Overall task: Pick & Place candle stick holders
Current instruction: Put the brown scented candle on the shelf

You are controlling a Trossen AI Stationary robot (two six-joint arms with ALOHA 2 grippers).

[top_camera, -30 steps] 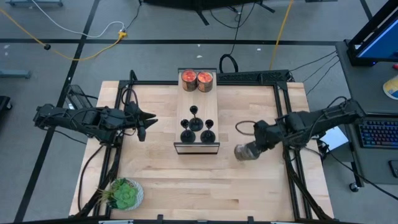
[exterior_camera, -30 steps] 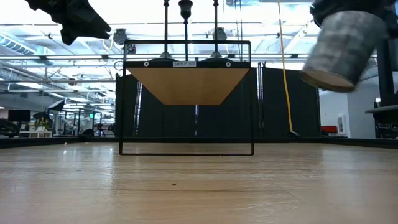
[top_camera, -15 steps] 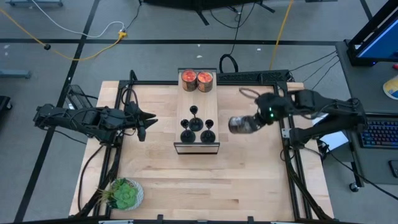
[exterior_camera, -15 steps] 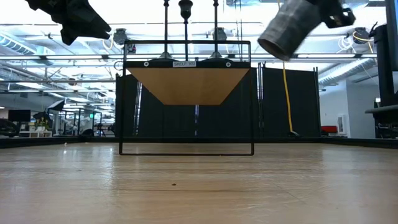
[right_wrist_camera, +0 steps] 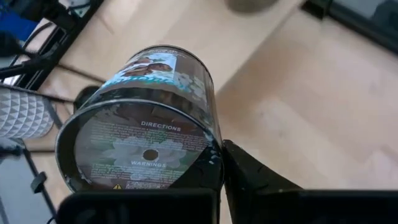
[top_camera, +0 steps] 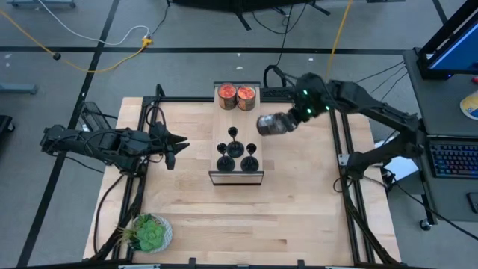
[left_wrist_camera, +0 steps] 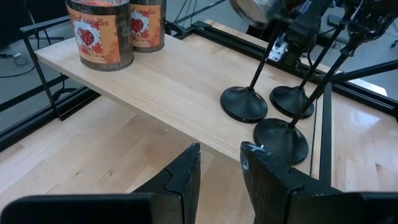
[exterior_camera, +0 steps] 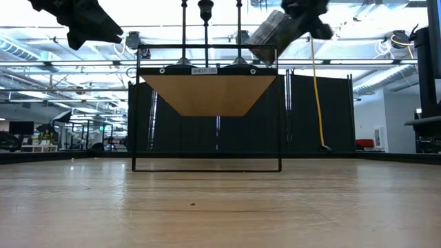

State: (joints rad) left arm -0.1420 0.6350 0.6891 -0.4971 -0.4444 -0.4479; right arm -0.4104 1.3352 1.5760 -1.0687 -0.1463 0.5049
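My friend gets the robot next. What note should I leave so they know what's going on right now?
Right end effector: shut on a grey jar, held sideways in the air beside the shelf, near the two red jars.
Left end effector: empty, fingers a little apart, waiting left of the shelf.
Three black holders: upright together on the shelf's front half.
Done: grey jar picked up.
Left: set the jar down; nothing grips the holders yet.
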